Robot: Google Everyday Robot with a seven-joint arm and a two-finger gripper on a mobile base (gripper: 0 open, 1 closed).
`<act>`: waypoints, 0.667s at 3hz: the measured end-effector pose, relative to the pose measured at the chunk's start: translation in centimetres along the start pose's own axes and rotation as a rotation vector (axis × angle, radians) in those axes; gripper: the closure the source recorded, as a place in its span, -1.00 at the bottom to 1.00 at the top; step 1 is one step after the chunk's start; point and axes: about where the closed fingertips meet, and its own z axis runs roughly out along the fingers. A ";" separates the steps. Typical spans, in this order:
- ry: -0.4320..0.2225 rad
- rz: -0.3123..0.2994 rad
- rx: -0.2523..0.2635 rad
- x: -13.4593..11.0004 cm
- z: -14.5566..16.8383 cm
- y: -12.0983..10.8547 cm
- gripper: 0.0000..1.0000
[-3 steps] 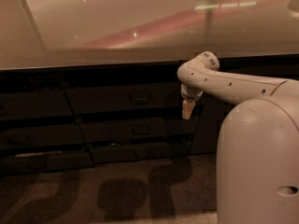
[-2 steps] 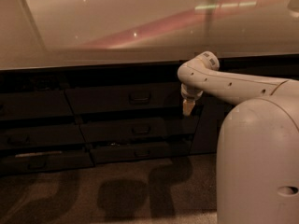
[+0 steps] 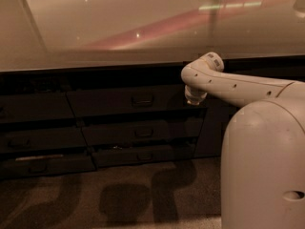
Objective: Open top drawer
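Camera view: the top drawer (image 3: 109,101) sits just under the counter (image 3: 119,37). Its dark front looks closed, with a small handle (image 3: 142,99) at its middle. The gripper (image 3: 194,98) hangs in front of the drawer's right end, right of the handle, on the pale arm (image 3: 238,87). Whether it stands wide or narrow cannot be told. Two shallower drawers (image 3: 143,132) lie below the top drawer.
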 end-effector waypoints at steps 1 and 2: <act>0.000 0.000 0.000 0.0 0.0 0.0 0.77; 0.000 0.000 0.000 0.0 -0.7 -0.3 1.00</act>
